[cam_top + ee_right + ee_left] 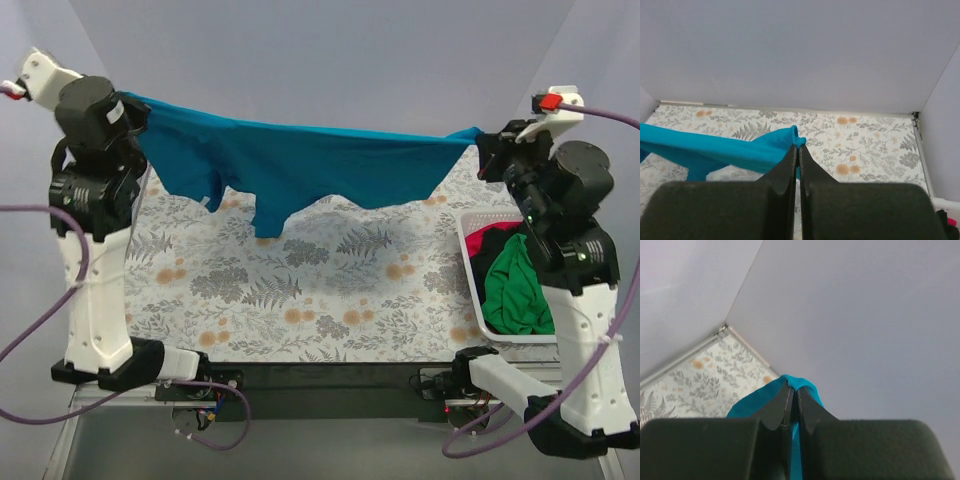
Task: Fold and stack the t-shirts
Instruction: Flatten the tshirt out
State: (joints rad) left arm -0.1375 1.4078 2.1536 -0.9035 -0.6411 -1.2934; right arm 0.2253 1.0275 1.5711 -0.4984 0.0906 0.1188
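Teal-blue t-shirt (330, 165): held in the air between the two arms, above the leaf-patterned table (300, 300), upper edge stretched taut, lower part hanging in loose folds. Left tool (794, 390): fingers pressed together, pinching the shirt's left end, a bunch of cloth showing past the tips. Right tool (798, 147): fingers pressed together, pinching the shirt's right end. Green t-shirt (520, 290) and red-magenta t-shirt (495, 240): crumpled together in the white slatted basket (468, 240) at the table's right side, beside the right arm, green at the near end, red behind it.
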